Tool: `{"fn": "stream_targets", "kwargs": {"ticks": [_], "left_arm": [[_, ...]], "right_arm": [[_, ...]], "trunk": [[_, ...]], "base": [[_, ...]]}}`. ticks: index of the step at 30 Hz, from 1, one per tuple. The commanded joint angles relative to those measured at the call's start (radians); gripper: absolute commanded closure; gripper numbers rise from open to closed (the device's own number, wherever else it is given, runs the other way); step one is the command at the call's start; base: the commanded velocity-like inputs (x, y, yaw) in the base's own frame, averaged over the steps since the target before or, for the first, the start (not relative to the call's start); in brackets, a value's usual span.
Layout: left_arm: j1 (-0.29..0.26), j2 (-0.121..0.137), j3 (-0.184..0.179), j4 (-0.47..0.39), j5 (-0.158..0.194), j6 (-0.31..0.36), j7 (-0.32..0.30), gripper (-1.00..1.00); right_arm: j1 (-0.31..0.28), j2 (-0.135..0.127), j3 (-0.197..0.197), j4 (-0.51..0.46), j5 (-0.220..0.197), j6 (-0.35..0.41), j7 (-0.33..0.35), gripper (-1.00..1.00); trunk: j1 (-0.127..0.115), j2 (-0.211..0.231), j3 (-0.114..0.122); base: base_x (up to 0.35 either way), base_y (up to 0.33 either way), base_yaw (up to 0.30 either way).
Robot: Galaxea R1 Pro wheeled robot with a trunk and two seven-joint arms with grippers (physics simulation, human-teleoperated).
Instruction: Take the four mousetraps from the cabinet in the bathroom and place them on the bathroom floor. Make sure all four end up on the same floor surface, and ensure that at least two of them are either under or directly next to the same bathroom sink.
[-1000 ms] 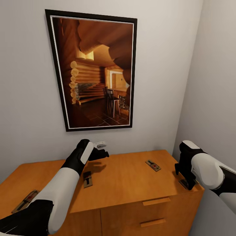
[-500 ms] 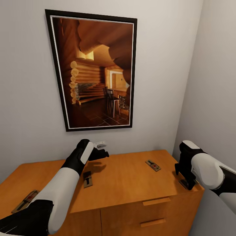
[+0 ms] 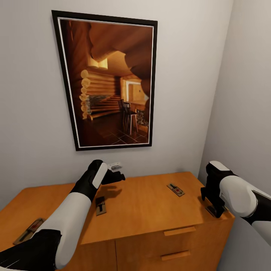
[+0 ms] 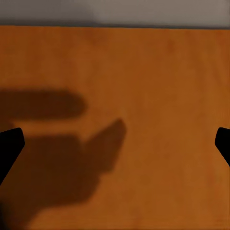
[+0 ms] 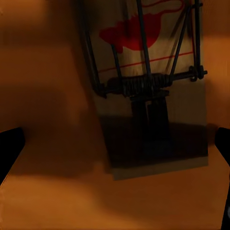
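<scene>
Four mousetraps lie on the orange-brown cabinet (image 3: 146, 214). One mousetrap (image 3: 30, 229) is at the far left by my left forearm, a dark one (image 3: 100, 205) sits left of centre, and another (image 3: 175, 189) lies at the back right. The last mousetrap (image 3: 215, 211), pale wood with a red mark and wire spring (image 5: 148, 96), lies at the right edge. My right gripper (image 3: 213, 206) hangs open directly over it, a black fingertip (image 5: 9, 148) on either side. My left gripper (image 3: 116, 172) hovers open above bare cabinet top (image 4: 143, 72), near the back wall, holding nothing.
A large framed picture (image 3: 109, 81) of a log interior hangs on the white wall behind the cabinet. A second white wall (image 3: 244, 113) closes in on the right. Drawer fronts with bar handles (image 3: 180, 231) face me below the top.
</scene>
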Motion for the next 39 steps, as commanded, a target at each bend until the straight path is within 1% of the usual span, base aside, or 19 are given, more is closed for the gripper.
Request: {"fn": "stream_targets", "kwargs": {"ticks": [1,3,17,18,39], "left_arm": [[-0.001,-0.001,0.001,-0.001,0.011,0.003,0.01,-1.0],[-0.001,-0.001,0.001,-0.002,0.011,0.003,0.01,-1.0],[-0.001,-0.002,0.001,-0.003,0.011,0.003,0.009,-1.0],[-0.001,-0.001,0.001,-0.003,0.011,0.003,0.009,-1.0],[-0.001,0.0,0.001,-0.003,0.011,0.003,0.008,-1.0]], "right_arm": [[0.004,0.0,0.008,-0.001,-0.009,0.01,-0.002,-1.0],[0.004,0.0,0.008,-0.001,-0.009,0.009,-0.002,-1.0],[0.004,0.0,0.008,-0.001,-0.01,0.01,-0.002,-1.0],[0.004,0.0,0.008,-0.001,-0.01,0.01,-0.002,1.0],[0.004,0.0,0.009,-0.001,-0.01,0.009,-0.002,1.0]], "trunk": [[0.004,-0.008,-0.005],[0.012,-0.022,-0.011],[0.012,-0.022,-0.011],[0.012,-0.022,-0.011],[0.012,-0.022,-0.011]], "base": [[0.0,0.0,0.0],[0.0,0.0,0.0],[0.0,0.0,0.0],[0.0,0.0,0.0],[0.0,0.0,0.0]]}}
